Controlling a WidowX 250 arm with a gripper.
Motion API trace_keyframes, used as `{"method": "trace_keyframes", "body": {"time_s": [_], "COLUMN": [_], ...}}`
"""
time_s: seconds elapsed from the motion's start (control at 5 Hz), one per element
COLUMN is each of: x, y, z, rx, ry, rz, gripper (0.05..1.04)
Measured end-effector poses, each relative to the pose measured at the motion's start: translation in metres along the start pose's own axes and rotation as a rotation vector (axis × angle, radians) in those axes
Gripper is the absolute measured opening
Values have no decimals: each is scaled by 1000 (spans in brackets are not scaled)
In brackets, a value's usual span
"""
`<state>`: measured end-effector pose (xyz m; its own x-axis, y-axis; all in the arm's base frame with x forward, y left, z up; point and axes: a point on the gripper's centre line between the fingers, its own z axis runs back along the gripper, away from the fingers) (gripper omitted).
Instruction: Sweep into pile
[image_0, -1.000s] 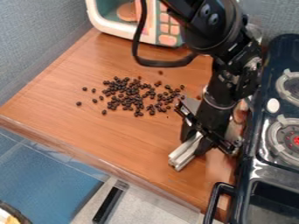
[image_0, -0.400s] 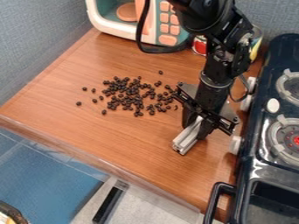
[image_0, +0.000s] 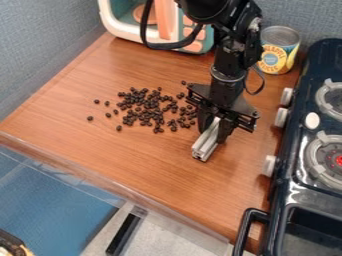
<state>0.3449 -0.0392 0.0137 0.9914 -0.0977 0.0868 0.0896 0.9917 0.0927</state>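
Between beans (image_0: 150, 107) and stove (image_0: 284, 192), inside the counter (image_0: 113, 170) edge, the gripper (image_0: 213, 131) pinches a bar (image_0: 206, 143).

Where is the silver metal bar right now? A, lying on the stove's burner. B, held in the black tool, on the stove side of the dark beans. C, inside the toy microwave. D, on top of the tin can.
B: the metal bar is gripped by the tool, between the dark beans and the stove.
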Motion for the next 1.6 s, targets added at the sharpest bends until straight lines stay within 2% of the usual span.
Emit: {"method": "trace_keyframes", "body": {"time_s": [0.2, 0.4, 0.8, 1.0, 1.6], "x": [3, 0, -8, -23, -48], "y": [26, 49, 63, 92, 130], "z": [-3, -5, -8, -8, -10], "rx": [-26, -25, -24, -12, -14], "ry": [7, 14, 15, 25, 31], "rz": [111, 174, 174, 217, 238], "gripper": [375, 375, 375, 375, 375]}}
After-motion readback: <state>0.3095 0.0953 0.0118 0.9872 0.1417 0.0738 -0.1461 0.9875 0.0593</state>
